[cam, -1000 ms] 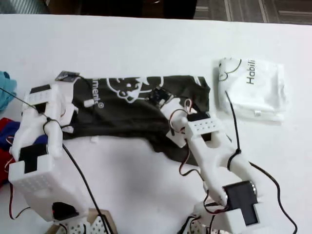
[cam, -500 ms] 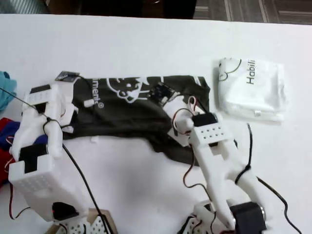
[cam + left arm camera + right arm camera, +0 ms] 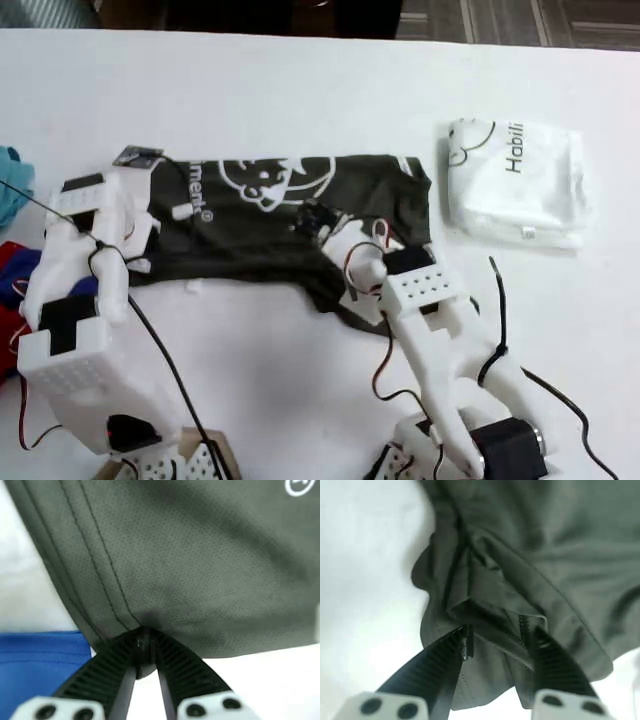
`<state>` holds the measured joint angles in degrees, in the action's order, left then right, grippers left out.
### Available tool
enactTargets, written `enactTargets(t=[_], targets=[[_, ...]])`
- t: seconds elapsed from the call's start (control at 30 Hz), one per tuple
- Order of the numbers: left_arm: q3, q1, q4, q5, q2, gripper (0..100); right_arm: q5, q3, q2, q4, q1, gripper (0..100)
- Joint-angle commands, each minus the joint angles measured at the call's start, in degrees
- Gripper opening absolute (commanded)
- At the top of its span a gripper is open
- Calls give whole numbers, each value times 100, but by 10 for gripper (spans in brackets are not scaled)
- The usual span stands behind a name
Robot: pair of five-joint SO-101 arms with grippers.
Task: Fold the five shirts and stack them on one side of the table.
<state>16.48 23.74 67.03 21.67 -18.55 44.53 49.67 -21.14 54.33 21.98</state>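
And the right arm has pulled back! A second ago its gripper was already over the rumpled near-right part of the dark shirt (image 3: 250,225), and half a second ago it was only slightly farther out and to the right. Now the right gripper (image 3: 500,630) is over the rumpled near edge of the garment, where the cloth is bunched in folds. Its fingers stand wide apart, astride a ridge of gathered fabric with nothing clamped yet. It looks like a set-up for a fresh grab rather than a finished one. Over on the other side, no movement at all. The left gripper (image 3: 144,641) stays pinched tight on the stitched hem at the shirt's far-left edge, pinning that end where it was. The shirt still lies spread across the middle of the table (image 3: 300,90), print up, flat on top and messy along the near-right corner. The folded white shirt (image 3: 515,180) hasn't budged from its spot well off to the right. A blue shirt (image 3: 40,650) waits just beside the left gripper's hold. What it means: this fold is barely begun. One shirt is stacked, and this one is anchored on the left with the right side about to be taken. If those open fingers close on the bunch rather than a clean hem, the fold will likely come out lumpy.
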Motion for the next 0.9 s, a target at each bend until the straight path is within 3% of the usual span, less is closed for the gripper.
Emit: enactTargets(t=[0.0,0.6,0.67,0.77,0.87], targets=[[4,0,-185,35,-53,25,229,-18,-268,-57,13,225],[4,0,-176,35,-53,25,220,-185,673,-716,-84,223],[4,0,-176,35,-53,25,211,-229,673,-760,-207,173],[4,0,-176,35,-53,25,202,-378,673,-760,-391,4],[4,0,-176,35,-53,25,202,-431,673,-760,-497,19]])
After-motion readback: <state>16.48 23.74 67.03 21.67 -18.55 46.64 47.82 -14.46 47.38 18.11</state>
